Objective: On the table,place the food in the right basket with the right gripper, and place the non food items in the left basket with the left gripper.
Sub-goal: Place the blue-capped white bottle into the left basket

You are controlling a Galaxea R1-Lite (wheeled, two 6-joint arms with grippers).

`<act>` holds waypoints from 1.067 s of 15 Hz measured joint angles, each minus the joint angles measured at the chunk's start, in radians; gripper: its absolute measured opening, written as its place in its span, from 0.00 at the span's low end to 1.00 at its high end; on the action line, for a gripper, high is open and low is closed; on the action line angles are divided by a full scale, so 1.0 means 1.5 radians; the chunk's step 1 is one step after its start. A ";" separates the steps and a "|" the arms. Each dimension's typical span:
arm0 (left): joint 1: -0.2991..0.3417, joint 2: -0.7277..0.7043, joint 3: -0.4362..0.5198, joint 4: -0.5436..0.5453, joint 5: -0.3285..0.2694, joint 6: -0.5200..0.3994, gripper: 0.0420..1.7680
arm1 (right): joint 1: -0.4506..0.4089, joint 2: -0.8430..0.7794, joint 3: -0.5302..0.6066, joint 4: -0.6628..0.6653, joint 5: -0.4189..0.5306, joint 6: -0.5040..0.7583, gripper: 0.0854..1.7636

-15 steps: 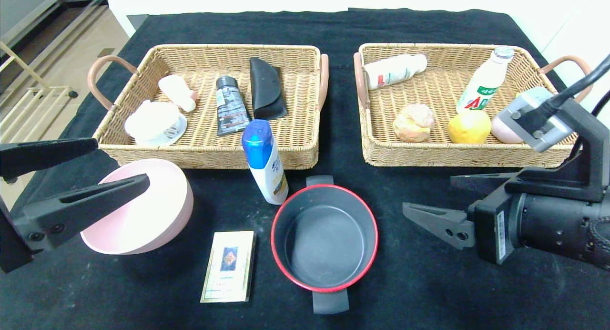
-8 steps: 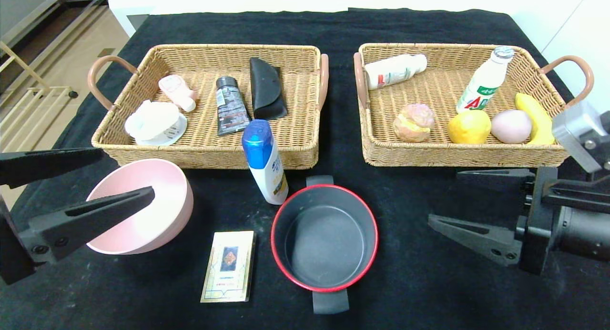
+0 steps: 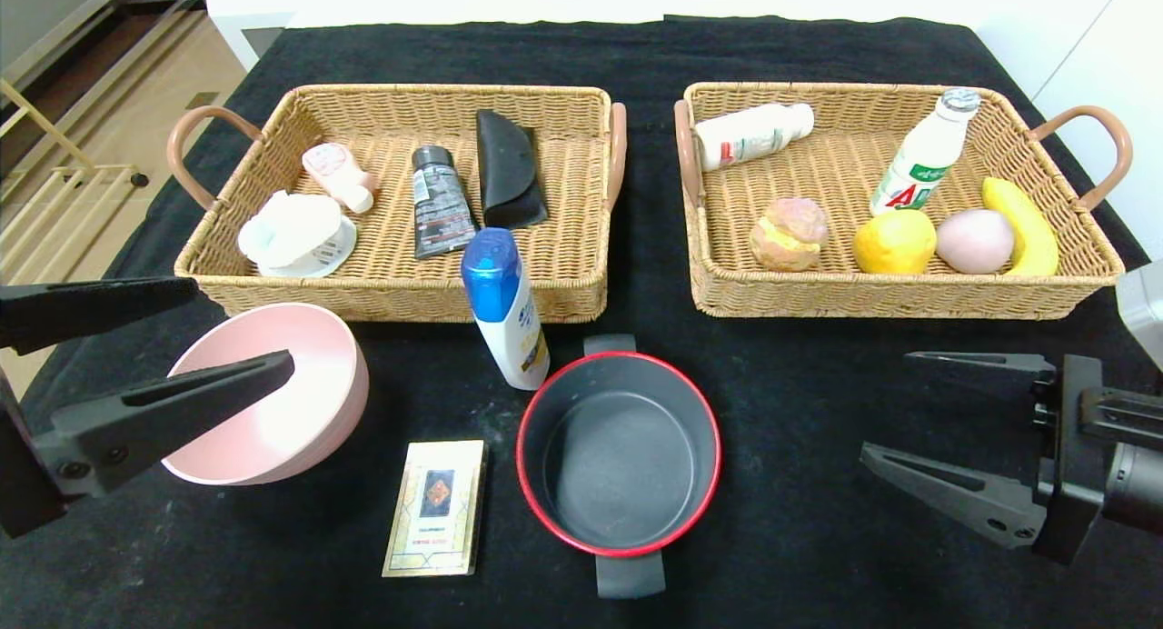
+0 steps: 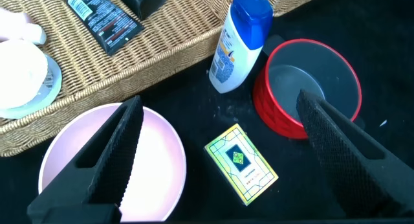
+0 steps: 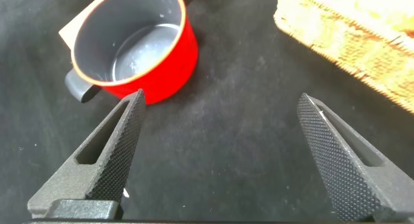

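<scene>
On the black cloth stand a pink bowl (image 3: 300,402), a blue-capped white bottle (image 3: 504,306), a flat card box (image 3: 436,506) and a red pot (image 3: 622,456). The left basket (image 3: 400,304) holds a white dish, a small pink bottle, a black tube and a black pouch. The right basket (image 3: 872,297) holds two drink bottles, a bun, a lemon, a pink fruit and a banana. My left gripper (image 3: 241,324) hangs open over the bowl (image 4: 158,159), holding nothing. My right gripper (image 3: 886,404) is open and empty above bare cloth, in front of the right basket.
The table's edges run close along the left and right sides. Between the baskets lies a narrow strip of cloth. The pot (image 5: 132,46) sits to one side of my right gripper (image 5: 221,98), with the basket corner (image 5: 349,36) on the other.
My right gripper has pulled back from the right basket toward the front right corner, uncovering the banana and pink fruit. The left gripper has barely shifted.
</scene>
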 joint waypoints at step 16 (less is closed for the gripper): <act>-0.347 0.128 -0.067 0.070 0.388 -0.167 0.97 | 0.003 0.015 -0.006 -0.002 -0.008 0.002 0.97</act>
